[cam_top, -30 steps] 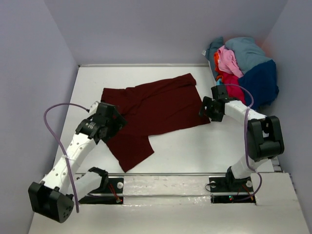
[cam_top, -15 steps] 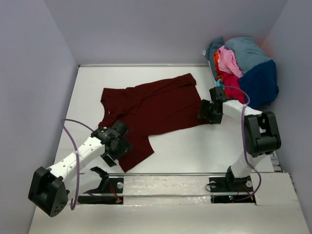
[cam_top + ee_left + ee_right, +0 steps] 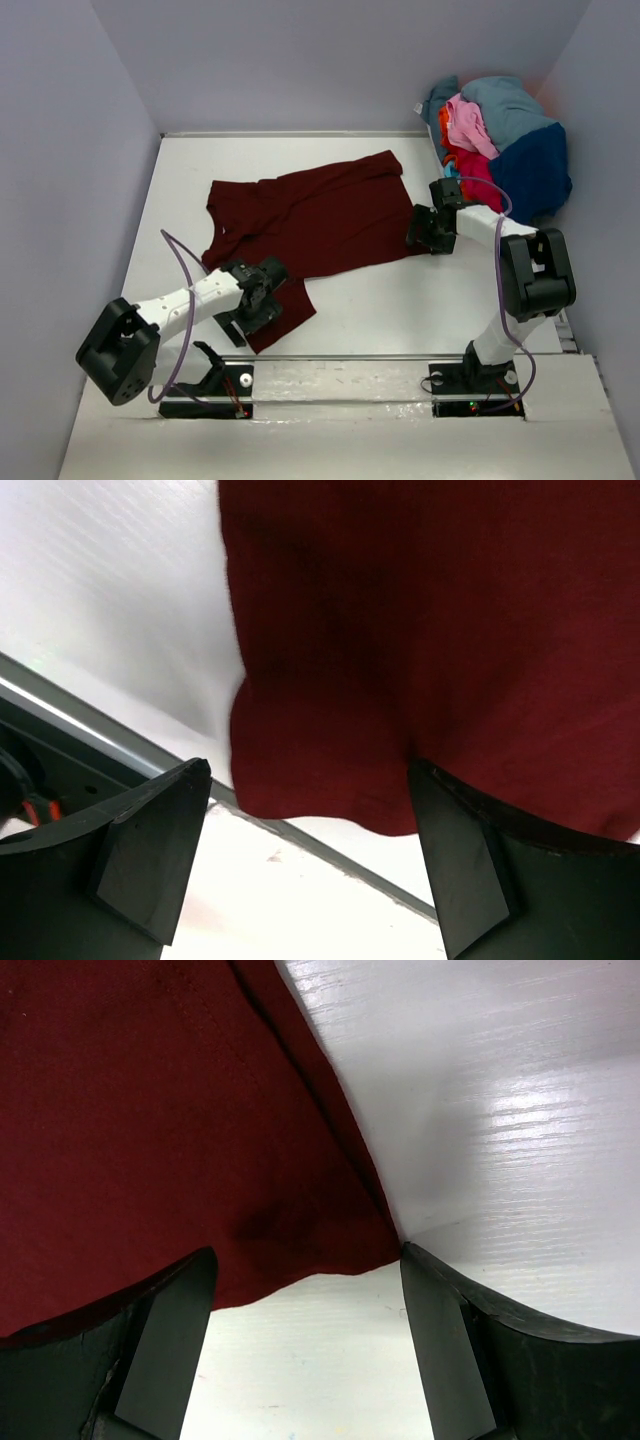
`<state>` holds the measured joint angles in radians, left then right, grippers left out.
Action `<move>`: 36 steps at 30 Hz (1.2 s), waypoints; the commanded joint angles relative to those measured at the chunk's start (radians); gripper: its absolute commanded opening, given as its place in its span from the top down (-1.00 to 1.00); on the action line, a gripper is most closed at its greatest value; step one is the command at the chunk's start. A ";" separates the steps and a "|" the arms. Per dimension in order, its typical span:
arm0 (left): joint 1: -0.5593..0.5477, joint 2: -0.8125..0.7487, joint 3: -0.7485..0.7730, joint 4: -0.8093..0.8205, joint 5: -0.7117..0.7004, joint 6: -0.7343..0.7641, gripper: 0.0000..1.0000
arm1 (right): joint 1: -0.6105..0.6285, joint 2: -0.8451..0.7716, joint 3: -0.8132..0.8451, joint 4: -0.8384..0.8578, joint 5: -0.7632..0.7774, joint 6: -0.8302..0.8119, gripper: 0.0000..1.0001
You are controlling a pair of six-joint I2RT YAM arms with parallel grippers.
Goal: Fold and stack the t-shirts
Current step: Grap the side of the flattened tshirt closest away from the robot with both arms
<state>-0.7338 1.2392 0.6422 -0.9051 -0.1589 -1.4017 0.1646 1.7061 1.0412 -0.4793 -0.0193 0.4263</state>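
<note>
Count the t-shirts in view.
5. The maroon shirt lies spread mid-table; teal, pink, red and navy are heaped in the far right corner. The heap may hide more.

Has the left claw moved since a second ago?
Yes. The left claw moved toward the near metal rail, over the dark maroon cloth t-shirt's corner.

The maroon t-shirt (image 3: pixel 320 215) runs past both wrist views' edges; the left gripper (image 3: pixel 262 305) covers its near flap.
</note>
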 commanded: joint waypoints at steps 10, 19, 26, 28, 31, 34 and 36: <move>-0.030 -0.058 -0.075 0.106 0.045 -0.152 -0.82 | -0.004 0.010 0.075 -0.015 0.009 -0.020 -0.58; -0.039 -0.127 -0.006 -0.115 -0.016 -0.287 -0.92 | -0.004 0.030 0.076 -0.001 -0.022 -0.014 -0.58; -0.085 -0.054 -0.010 -0.115 -0.016 -0.309 -0.93 | -0.004 0.023 0.085 -0.008 -0.014 -0.020 -0.58; -0.117 0.005 0.001 -0.100 -0.018 -0.312 -0.94 | -0.004 0.015 0.082 -0.005 -0.011 -0.020 -0.58; -0.141 0.040 0.005 -0.069 -0.013 -0.324 -0.93 | -0.004 0.012 0.077 -0.002 -0.008 -0.020 -0.58; -0.150 0.040 0.005 -0.072 -0.018 -0.339 -0.91 | -0.004 0.013 0.071 0.002 -0.013 -0.018 -0.57; -0.160 0.037 -0.001 -0.068 -0.014 -0.347 -0.76 | -0.004 0.016 0.071 0.004 -0.014 -0.018 -0.57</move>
<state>-0.8734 1.2743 0.6357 -0.9405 -0.1406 -1.6981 0.1646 1.7294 1.0859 -0.4881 -0.0273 0.4175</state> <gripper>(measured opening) 0.935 0.787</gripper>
